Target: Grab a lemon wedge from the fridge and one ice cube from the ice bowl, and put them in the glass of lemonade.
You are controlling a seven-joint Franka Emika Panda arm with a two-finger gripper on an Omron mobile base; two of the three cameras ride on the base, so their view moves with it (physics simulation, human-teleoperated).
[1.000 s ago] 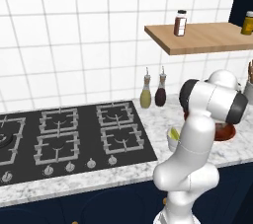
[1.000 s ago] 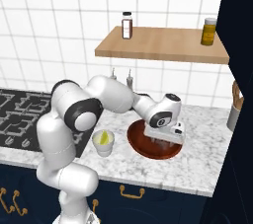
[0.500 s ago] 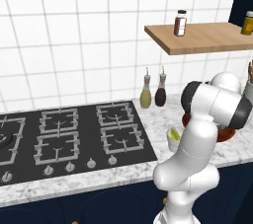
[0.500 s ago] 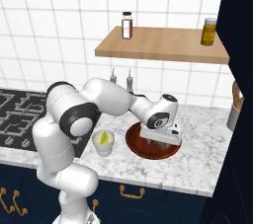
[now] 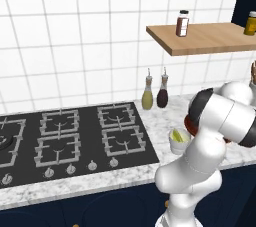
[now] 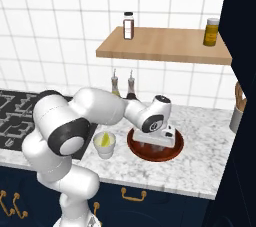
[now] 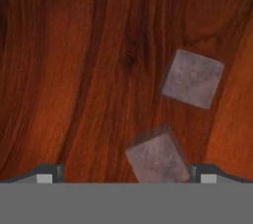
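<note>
Fingertips of the gripper [image 7: 126,172] stand spread wide, straddling one ice cube [image 7: 157,155] in the ice bowl [image 6: 137,149]; another cube [image 7: 191,78] lies beyond.

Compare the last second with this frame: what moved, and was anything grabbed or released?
The arm's elbow shifted slightly; the gripper stayed low in the ice bowl, fingers open around the nearer ice cube, not closed on it. The glass of lemonade, the bottles and the shelf jars kept their places.
</note>
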